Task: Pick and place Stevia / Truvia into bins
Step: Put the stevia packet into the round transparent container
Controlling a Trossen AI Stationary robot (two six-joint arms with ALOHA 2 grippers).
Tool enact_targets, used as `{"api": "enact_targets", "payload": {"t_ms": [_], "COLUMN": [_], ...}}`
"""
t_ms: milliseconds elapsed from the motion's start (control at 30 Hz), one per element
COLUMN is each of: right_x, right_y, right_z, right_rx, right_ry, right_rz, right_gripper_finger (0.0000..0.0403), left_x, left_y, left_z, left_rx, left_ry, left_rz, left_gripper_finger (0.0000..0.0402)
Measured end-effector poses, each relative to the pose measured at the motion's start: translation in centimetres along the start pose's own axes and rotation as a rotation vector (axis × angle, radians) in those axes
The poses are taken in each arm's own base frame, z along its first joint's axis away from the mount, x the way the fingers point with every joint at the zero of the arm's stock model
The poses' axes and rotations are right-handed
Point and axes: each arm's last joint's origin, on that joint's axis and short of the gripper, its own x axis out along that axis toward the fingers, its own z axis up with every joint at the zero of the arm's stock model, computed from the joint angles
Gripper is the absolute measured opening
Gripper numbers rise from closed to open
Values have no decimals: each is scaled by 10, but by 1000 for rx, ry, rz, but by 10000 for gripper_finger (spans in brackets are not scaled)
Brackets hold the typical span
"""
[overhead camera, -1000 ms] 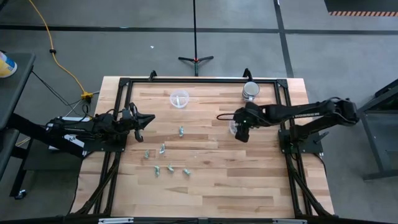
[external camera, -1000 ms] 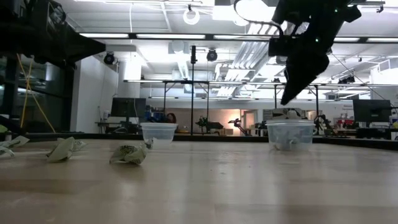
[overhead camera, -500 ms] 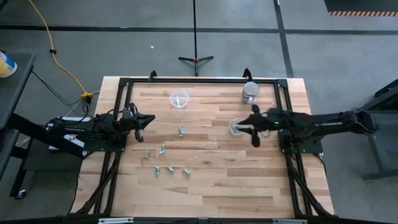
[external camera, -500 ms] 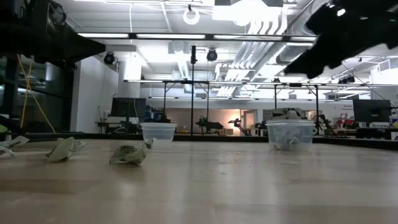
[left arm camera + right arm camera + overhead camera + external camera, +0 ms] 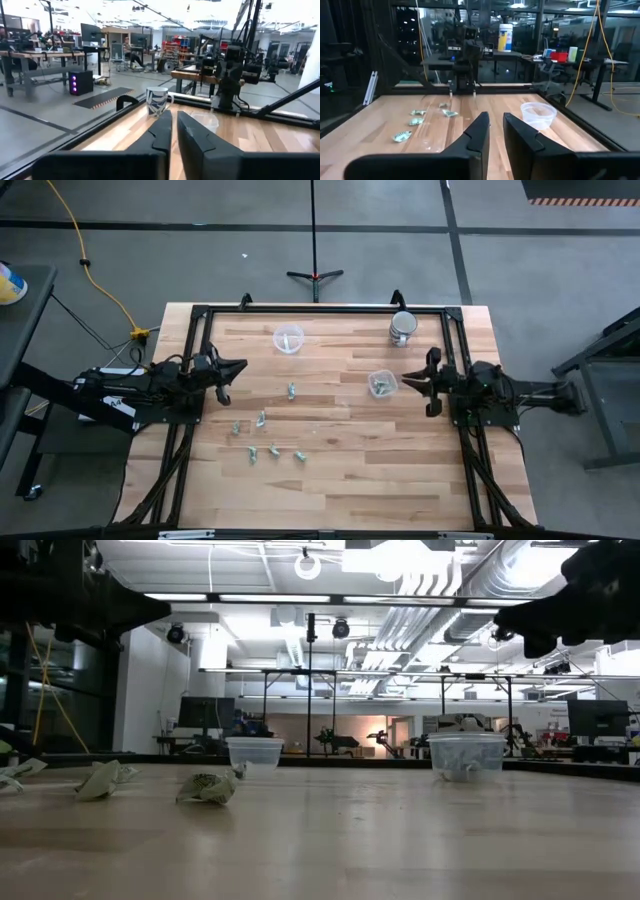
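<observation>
Several small green-and-white Stevia / Truvia packets [image 5: 262, 418] lie loose on the wooden table, left of centre; from the right wrist they show as [image 5: 402, 135]. One clear cup [image 5: 288, 338] stands at the far side with no packet showing in it. The other cup [image 5: 382, 384] stands right of centre with packets in its bottom [image 5: 466, 768]. My left gripper [image 5: 240, 367] hovers level at the left edge, shut and holding nothing. My right gripper [image 5: 405, 378] hovers level just right of the right cup, its fingers [image 5: 482, 125] nearly together, with nothing between them.
A white patterned mug [image 5: 402, 327] with a handle stands at the far right, behind the right cup. A black frame [image 5: 320, 308] runs along the far and side edges. Bare wood lies in the middle and toward the near edge.
My right gripper has pulled back from above the right cup toward the table's right edge. It has tipped from pointing down to pointing level. The cup and the packets have stayed where they were.
</observation>
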Motion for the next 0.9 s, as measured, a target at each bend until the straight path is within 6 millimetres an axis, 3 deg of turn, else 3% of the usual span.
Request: {"api": "enact_targets", "payload": {"t_ms": [100,233,333,400,533,700,900], "right_x": [0,0,0,0,0,0,-1], "right_y": [0,0,0,0,-2,-5,-5], "right_z": [-4,-5,-5,-5,-5,-5,-5], "right_rx": [0,-20,-67,-104,-126,-122,-119], "right_ry": [3,10,12,13,18,26,27], "right_rz": [1,1,1,-5,-74,-166,-175], "right_gripper_finger": [47,52,56,57,54,49,46], "left_x": [1,9,21,31,62,106,142], "left_y": [0,-4,-10,-15,-28,-37,-46], "left_z": [5,6,-1,-4,-5,-2,-11], "left_rx": [-32,-123,-170,-183,-187,-236,-224], "left_ry": [-47,-52,62,150,315,568,884], "left_rz": [0,0,29,44,92,186,235], "left_gripper_finger": [120,233,302,325,328,298,274]}}
